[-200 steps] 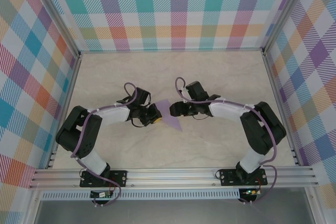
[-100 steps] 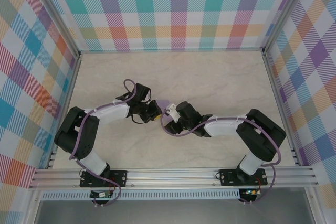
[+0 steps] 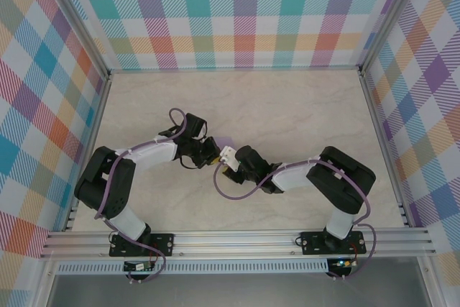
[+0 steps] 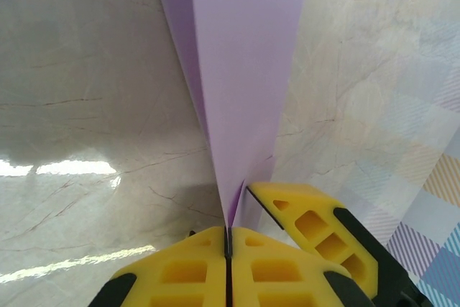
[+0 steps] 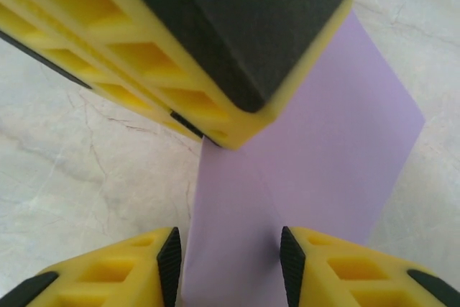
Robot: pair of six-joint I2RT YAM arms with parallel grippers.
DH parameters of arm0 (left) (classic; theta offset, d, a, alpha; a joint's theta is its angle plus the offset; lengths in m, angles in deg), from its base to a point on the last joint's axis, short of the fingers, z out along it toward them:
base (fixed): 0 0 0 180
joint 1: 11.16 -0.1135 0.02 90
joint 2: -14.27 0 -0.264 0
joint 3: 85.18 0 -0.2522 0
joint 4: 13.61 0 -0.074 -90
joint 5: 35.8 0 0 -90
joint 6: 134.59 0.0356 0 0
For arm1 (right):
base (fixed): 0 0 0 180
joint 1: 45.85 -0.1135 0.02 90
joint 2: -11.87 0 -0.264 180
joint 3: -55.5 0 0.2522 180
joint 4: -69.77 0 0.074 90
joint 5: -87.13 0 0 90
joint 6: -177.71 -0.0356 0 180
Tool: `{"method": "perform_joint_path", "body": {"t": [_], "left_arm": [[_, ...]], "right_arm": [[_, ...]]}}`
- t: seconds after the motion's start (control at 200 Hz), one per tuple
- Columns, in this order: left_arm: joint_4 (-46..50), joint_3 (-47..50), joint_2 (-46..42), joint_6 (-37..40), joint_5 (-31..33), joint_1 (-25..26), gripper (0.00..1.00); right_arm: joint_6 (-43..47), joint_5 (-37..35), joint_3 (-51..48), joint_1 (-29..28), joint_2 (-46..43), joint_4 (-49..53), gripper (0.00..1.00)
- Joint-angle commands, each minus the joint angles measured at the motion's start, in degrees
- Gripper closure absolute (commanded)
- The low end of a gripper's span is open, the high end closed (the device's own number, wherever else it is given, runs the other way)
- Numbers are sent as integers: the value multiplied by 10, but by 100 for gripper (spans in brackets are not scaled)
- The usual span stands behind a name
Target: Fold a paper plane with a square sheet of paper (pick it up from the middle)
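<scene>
The right arm has swung in from the right side of the counter. A second ago its gripper sat clear of the paper, which showed as a lavender triangle between the two grippers. Now the right gripper is just beside the left one, and from above the two wrists hide nearly all of the sheet.

The left gripper has not let go: its pads are clenched on the narrow end of the folded paper, which fans out from the pinch as a long wedge just above the counter.

The right wrist view shows the right gripper's own fingers apart, one on each side of the same sheet, close to the left gripper's pinch. They are not yet pressing it, so this gripper is released.

This looks like a second grasp being set up beside the first, probably to hand the paper over or to brace it for the next crease. The fold is part done, a wedge rather than a finished dart.
</scene>
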Motion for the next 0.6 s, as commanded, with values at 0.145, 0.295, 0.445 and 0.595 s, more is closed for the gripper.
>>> {"method": "perform_joint_path", "body": {"t": [0.145,0.295,0.445,0.595], "left_arm": [[43,-23,-21,1,4,6,92],[75,-35,-33,16,24,-4,82],[125,-45,-70,41,57,-40,63],[155,-36,-116,58,85,-81,46]], "right_arm": [[12,-16,4,-3,11,-20,74],[0,-13,4,-3,6,-11,83],[-26,10,9,-2,2,12,88],[-86,59,18,8,-6,38,90]]}}
